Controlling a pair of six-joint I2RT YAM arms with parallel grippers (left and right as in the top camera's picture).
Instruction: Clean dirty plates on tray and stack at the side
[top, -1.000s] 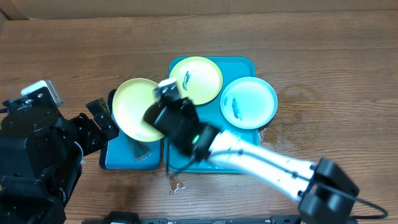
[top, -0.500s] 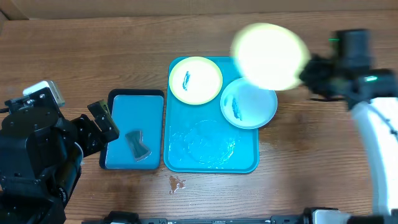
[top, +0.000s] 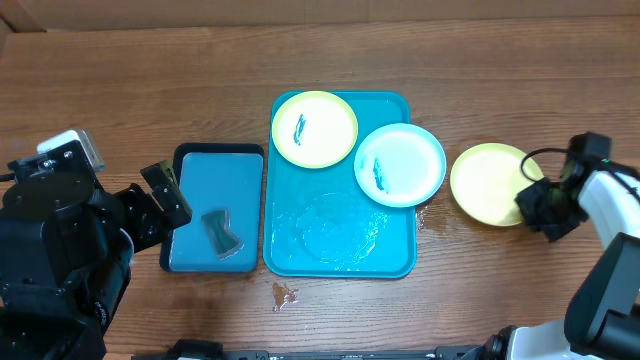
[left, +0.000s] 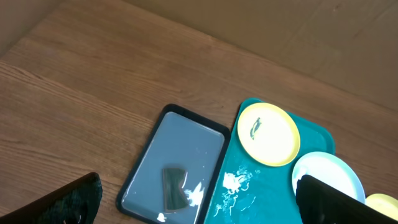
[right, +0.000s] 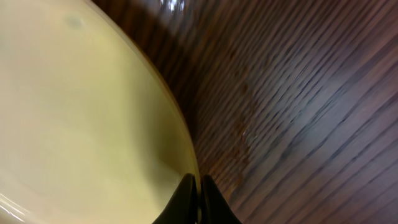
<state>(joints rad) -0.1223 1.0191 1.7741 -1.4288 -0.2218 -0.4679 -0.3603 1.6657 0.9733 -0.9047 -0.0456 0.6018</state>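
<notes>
The teal tray lies mid-table. On it are a yellow-green plate with a blue smear and a pale blue-white plate with a blue smear. Both show in the left wrist view, the yellow-green plate and the pale plate. A second yellow-green plate, with no smear, lies on the table right of the tray. My right gripper is shut on its right rim. My left gripper is open, hovering above the left side of the table.
A smaller dark-rimmed blue tray with a grey sponge sits left of the teal tray. Water streaks lie on the teal tray's near half. A small stain marks the wood in front.
My right arm carried the yellow-green plate from over the small tray, across the teal tray, down onto the table at the right. The left arm has not moved.
</notes>
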